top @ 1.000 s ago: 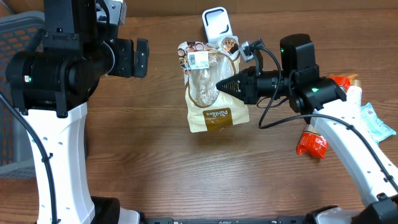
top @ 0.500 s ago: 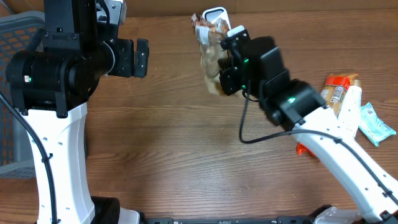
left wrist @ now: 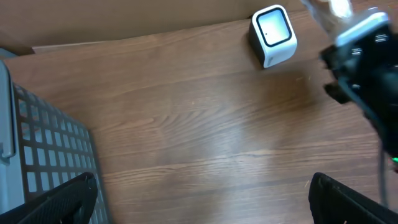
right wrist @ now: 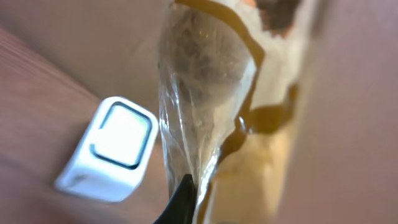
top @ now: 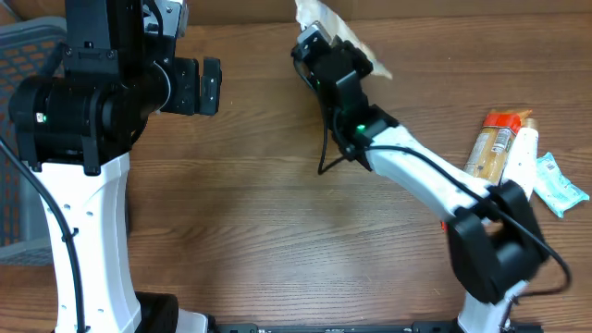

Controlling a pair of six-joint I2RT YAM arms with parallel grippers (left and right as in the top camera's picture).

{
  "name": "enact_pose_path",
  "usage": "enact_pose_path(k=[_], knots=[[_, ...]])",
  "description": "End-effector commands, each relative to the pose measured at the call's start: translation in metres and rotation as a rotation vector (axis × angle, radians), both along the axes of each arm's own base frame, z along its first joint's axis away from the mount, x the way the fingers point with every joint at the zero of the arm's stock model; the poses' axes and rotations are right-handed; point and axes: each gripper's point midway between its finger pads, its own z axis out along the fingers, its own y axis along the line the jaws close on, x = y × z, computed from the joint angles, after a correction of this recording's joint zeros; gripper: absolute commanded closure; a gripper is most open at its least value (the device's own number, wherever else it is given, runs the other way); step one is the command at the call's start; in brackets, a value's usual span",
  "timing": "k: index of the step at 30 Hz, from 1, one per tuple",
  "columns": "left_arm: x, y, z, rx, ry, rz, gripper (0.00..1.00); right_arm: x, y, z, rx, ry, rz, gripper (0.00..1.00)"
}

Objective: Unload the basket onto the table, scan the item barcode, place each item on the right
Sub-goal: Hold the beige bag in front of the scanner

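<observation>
My right gripper (top: 321, 43) is shut on the item, a tan snack bag (top: 363, 54) with a clear window, and holds it up at the back edge of the table. In the right wrist view the bag (right wrist: 208, 81) hangs crumpled and edge-on from the gripper (right wrist: 188, 190), just right of the white barcode scanner (right wrist: 112, 149). Overhead, arm and bag hide the scanner. It shows in the left wrist view as a white cube (left wrist: 272, 34) with a dark-rimmed window. No barcode is visible on the bag. My left gripper (left wrist: 202, 199) hangs open above bare wood at the left.
A grey mesh basket (top: 28, 55) stands at the left edge. At the right lie an orange-capped packet (top: 495, 143), a white bottle (top: 525, 157) and a teal packet (top: 560, 185). The right arm (top: 416, 176) stretches diagonally across the table's right half.
The right arm lifted the bag off the table's middle and swung it back, over the scanner. The left arm has not moved.
</observation>
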Motion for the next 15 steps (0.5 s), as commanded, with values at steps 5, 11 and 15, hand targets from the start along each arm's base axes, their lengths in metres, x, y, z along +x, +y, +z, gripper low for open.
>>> enact_pose_path(k=[5,11,15], knots=[[0.002,0.0,-0.001,-0.003,0.001,0.005,0.0,0.032,-0.026,-0.047,-0.293,-0.006,-0.072,0.96],[0.002,0.0,-0.001,-0.003,0.001,0.005,0.0,0.045,-0.036,-0.066,-0.279,-0.023,-0.095,0.96],[0.002,0.0,-0.001,-0.003,0.001,0.005,0.0,0.054,-0.034,-0.067,-0.316,-0.036,-0.071,0.96]])
